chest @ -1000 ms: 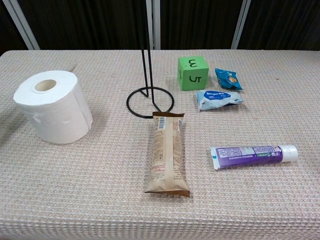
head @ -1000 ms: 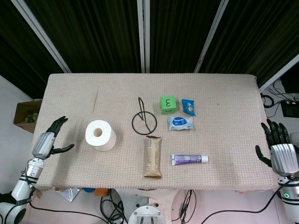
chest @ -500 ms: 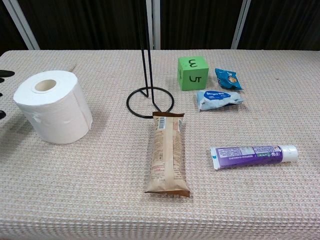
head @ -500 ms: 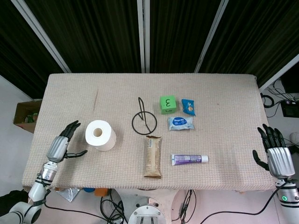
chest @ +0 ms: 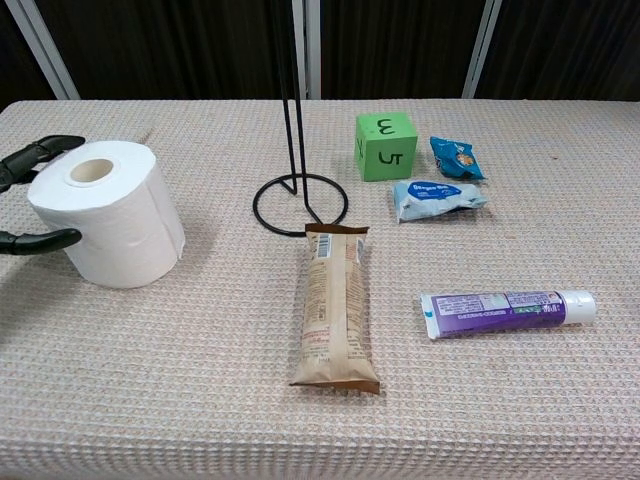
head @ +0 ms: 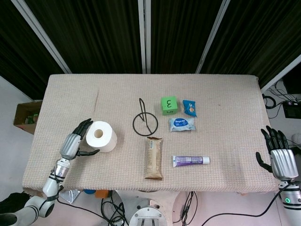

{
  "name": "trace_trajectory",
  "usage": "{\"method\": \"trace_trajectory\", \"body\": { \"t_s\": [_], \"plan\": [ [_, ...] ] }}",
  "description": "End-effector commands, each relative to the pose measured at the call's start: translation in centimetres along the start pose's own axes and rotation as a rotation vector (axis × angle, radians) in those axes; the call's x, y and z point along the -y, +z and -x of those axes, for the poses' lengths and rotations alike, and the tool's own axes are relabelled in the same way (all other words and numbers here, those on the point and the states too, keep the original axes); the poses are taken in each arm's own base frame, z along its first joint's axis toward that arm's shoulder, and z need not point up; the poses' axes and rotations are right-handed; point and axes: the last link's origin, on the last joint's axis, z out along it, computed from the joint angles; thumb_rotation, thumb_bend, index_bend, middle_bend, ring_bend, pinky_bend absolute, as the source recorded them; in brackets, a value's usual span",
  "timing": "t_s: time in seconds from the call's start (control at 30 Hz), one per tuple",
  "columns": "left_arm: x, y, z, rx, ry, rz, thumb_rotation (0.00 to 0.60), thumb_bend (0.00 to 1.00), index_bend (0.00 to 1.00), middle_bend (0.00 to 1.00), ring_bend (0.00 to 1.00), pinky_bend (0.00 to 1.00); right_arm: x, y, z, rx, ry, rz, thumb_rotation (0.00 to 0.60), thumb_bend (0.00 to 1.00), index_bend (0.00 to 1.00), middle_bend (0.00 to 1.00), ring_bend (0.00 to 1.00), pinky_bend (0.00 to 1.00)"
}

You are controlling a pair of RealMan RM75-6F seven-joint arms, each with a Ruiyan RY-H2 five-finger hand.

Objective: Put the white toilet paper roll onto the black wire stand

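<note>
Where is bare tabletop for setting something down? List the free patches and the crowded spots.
Free: the far strip behind the wire stand and green cube; the right side past the toothpaste; the near left corner in front of the paper roll. Crowded: the middle, around the stand, snack bar and packets.

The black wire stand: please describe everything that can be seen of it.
The black wire stand is thin dark wire, seemingly metal: a round ring base lying flat on the woven table cover, with a straight upright post rising from the ring's middle and out of the chest view's top edge. It is empty. It stands near the table's middle, the white toilet paper roll to its left, the brown snack packet just in front, against its ring.
</note>
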Motion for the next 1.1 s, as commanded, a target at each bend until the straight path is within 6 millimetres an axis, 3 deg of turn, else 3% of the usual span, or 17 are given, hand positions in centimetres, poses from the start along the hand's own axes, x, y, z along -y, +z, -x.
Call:
{"method": "trace_trajectory", "body": {
  "t_s": [0.03, 0.43, 0.5, 0.53, 0.6, 0.93, 1.1],
  "plan": [
    [-0.5, 0.4, 0.2, 0.008, -0.027, 0.017, 0.283, 0.00, 0.00, 0.00, 0.00, 0.16, 0.0, 0.0, 0.1, 0.001, 0.001, 0.002, 0.600, 0.36, 0.00, 0.00, 0.00, 0.00],
    [-1.9, 1.9, 1.4, 0.048, -0.102, 0.040, 0.308, 0.00, 0.00, 0.00, 0.00, 0.16, -0.2, 0.0, -0.1, -0.009, -0.001, 0.011, 0.600, 0.38, 0.00, 0.00, 0.00, 0.00],
    [-1.9, 2.1, 1.5, 0.048, -0.097, 0.033, 0.419, 0.00, 0.00, 0.00, 0.01, 0.16, -0.2, 0.0, -0.1, -0.011, 0.001, 0.013, 0.600, 0.38, 0.00, 0.00, 0.00, 0.00],
    [-1.8, 2.1, 1.5, 0.049, -0.093, 0.030, 0.505, 0.00, 0.00, 0.00, 0.02, 0.17, -0.2, 0.0, -0.1, -0.011, 0.001, 0.013, 0.600, 0.38, 0.00, 0.00, 0.00, 0.00],
    [-1.7, 2.2, 1.5, 0.043, -0.084, 0.024, 0.597, 0.01, 0.00, 0.03, 0.06, 0.20, -0.3, 0.0, -0.2, -0.012, 0.001, 0.015, 0.600, 0.38, 0.00, 0.00, 0.00, 0.00],
    [-1.9, 2.2, 0.6, -0.029, -0.081, 0.031, 0.600, 0.21, 0.01, 0.29, 0.36, 0.37, -0.4, -0.1, 0.0, -0.006, 0.004, 0.023, 0.600, 0.39, 0.00, 0.00, 0.00, 0.00],
    [-2.4, 2.3, -0.6, -0.092, -0.107, 0.064, 0.600, 0.28, 0.08, 0.37, 0.46, 0.44, -0.5, 0.0, 0.1, -0.006, 0.005, 0.026, 0.600, 0.39, 0.00, 0.00, 0.00, 0.00]
  ]
}}
